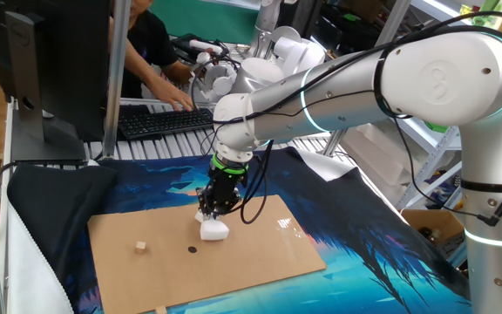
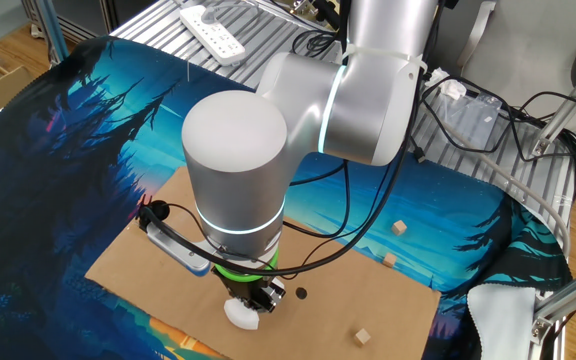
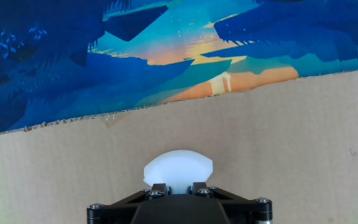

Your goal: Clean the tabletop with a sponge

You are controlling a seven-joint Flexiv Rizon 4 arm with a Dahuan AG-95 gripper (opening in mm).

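The jaws of the gripper [image 1: 213, 209] are closed on the sponge [image 1: 213, 229]; it presses on the worktop [image 1: 260, 253], near the middle; the dark spot [image 1: 192, 249] just left of it looks unwiped; most cleaning seems left.

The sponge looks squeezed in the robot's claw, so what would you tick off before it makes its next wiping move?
1. Grip: the gripper is shut on the sponge, which bulges out below the fingers. Ok.
2. Contact: the sponge seems to rest on the tabletop; how hard it presses, cannot tell.
3. Target: the dark spot lies just beside the sponge, not yet covered. Ok.
4. Obstacles: a small tan cube sits on the sheet farther along, apart from the sponge. Ok, but watch it.
5. Cable: a black cable hangs near the gripper; whether it would snag, cannot tell.
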